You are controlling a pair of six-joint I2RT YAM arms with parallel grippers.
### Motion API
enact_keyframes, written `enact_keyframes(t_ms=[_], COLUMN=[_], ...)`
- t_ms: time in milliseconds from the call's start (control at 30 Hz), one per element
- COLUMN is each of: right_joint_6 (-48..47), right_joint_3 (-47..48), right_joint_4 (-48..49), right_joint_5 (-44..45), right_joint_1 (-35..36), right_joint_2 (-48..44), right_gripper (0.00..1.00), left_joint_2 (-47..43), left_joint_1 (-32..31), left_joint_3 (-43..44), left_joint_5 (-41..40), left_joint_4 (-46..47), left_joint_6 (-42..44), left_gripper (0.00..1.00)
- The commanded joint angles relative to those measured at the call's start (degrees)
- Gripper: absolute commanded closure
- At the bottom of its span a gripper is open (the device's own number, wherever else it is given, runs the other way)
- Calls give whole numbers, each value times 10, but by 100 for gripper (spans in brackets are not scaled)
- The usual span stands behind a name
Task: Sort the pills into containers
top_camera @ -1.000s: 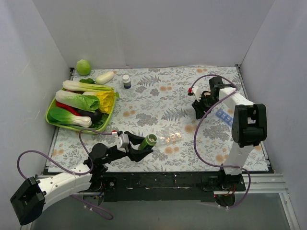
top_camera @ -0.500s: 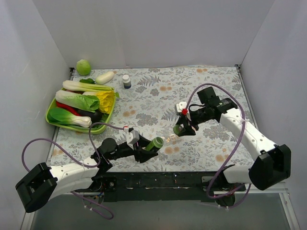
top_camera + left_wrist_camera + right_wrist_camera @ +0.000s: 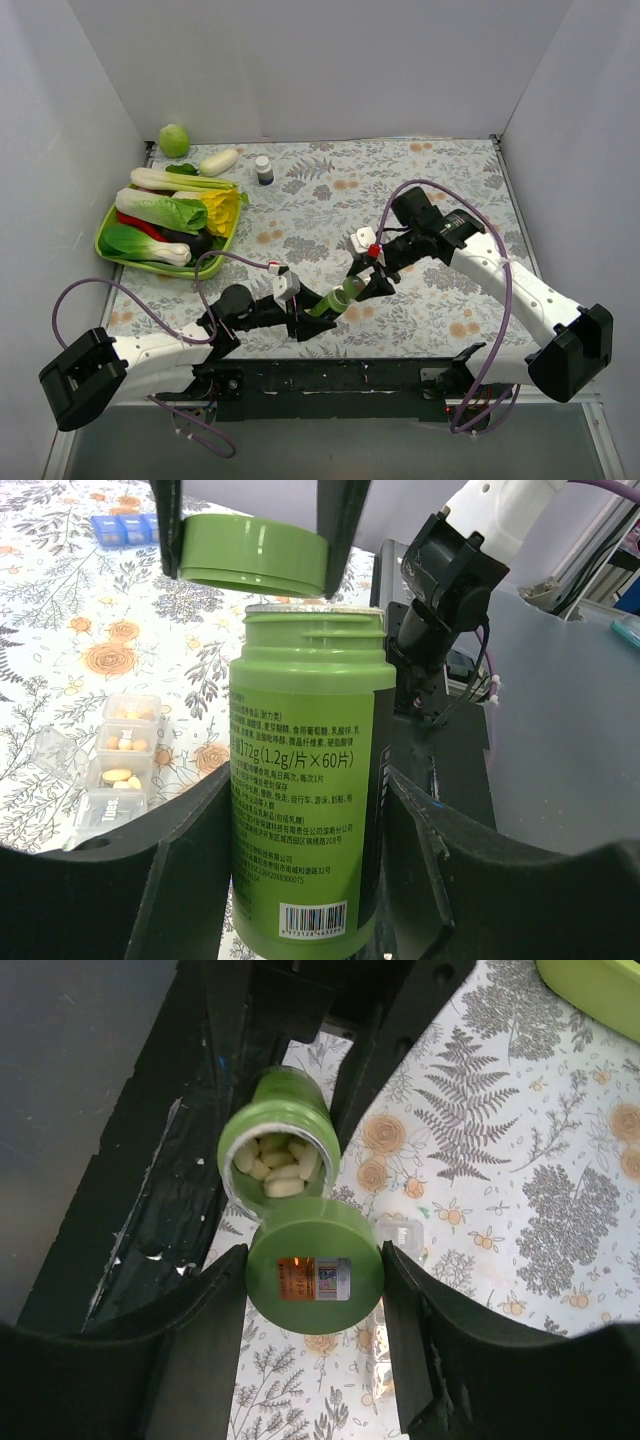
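Several clear square containers point(image 3: 122, 742) in row, yellowish pills point(image 3: 117, 775) inside

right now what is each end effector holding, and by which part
Left end effector: the green pill bottle, by its labelled body. Right end effector: the green cap, by its sides, clear of the mouth.

The table point(image 3: 330, 200), under a floral cloth, carries a green tray point(image 3: 200, 268) of vegetables point(image 3: 160, 210) at 9 o'clock. A green ball point(image 3: 174, 140) and a white gourd point(image 3: 219, 162) lie at 11, with a capped bottle point(image 3: 264, 170) beside them. A clear pill strip point(image 3: 118, 768) lies near 6, and a blue pillbox point(image 3: 122, 528) lies well apart from it.
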Motion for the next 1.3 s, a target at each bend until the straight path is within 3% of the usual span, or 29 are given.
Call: enact_keyframes(t_ms=[0,367,1000,1267], right_joint_6=[-1,-9,-8,33], right_joint_3=[36,53,12,-6], right_joint_4=[-25,-42,-37,4], right_joint_5=[-28,-55,-53,-39], right_joint_1=[28,61,63,64], right_joint_2=[7,38,18,23], right_gripper=[86,85,83,83], left_joint_2=[5,36,-12,-5], left_joint_1=[-5,-7,-7,-7], left_joint_3=[25,43,12,11], left_joint_5=[7,5,-49,-52], left_joint_4=[20,41,114,131], left_joint_6=[9,15,-19,-27], left_gripper=[100,100,100,100])
